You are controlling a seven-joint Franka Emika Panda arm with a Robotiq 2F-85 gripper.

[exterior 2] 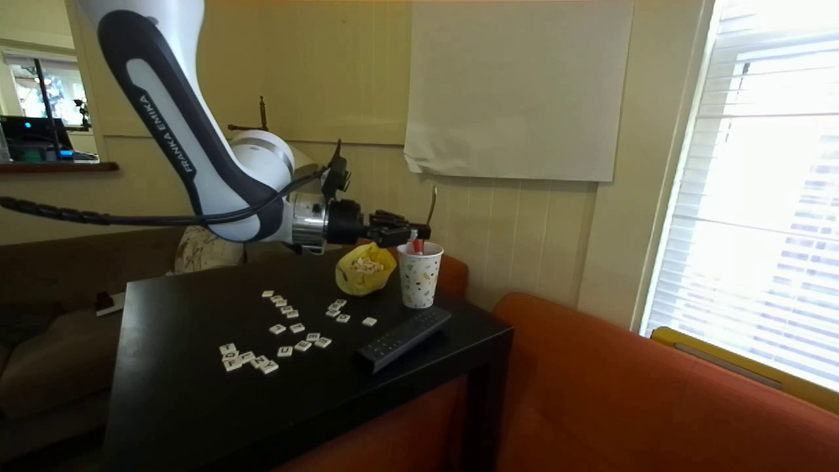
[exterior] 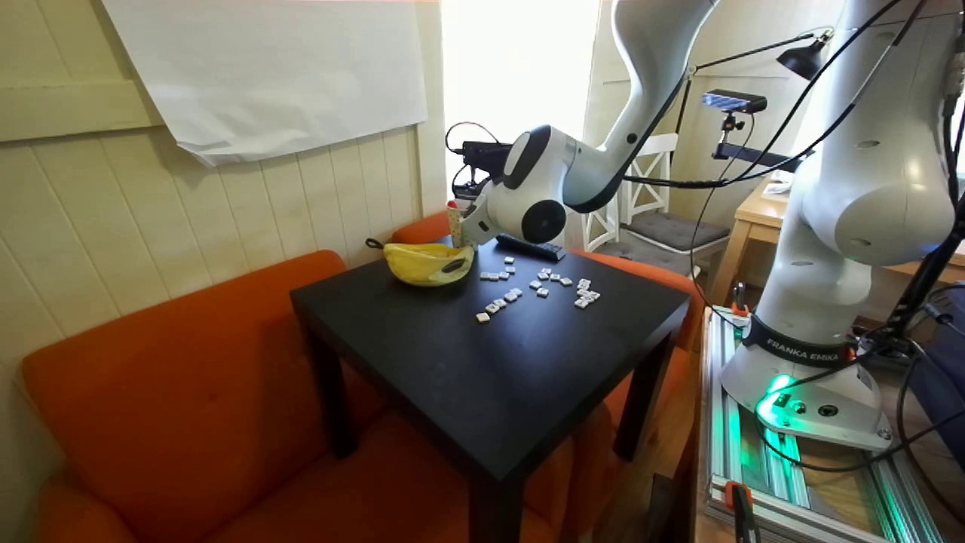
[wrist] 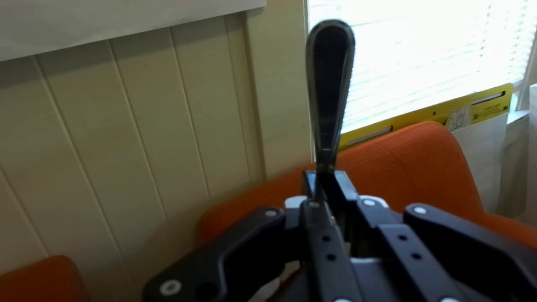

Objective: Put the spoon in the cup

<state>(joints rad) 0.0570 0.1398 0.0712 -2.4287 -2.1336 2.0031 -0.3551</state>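
Observation:
The cup, pale with a speckled pattern, stands upright on the black table in both exterior views [exterior: 455, 225] [exterior 2: 419, 283]. My gripper [exterior 2: 423, 231] is just above the cup's rim. It is shut on the spoon, whose metal handle [exterior 2: 432, 204] sticks up above the fingers. In the wrist view the spoon handle [wrist: 330, 84] rises from between the nearly closed fingertips [wrist: 326, 181]. The spoon's lower end is hidden, so I cannot tell how far it reaches into the cup. A red object [exterior 2: 417, 246] shows at the cup's mouth.
A yellow banana-shaped pouch [exterior: 426, 264] holding pale tiles [exterior 2: 366, 265] stands beside the cup. A black remote [exterior 2: 403, 337] lies in front of the cup. Several letter tiles [exterior 2: 303, 345] lie scattered on the black table [exterior: 452, 362]. Orange seats [exterior: 188, 377] surround it.

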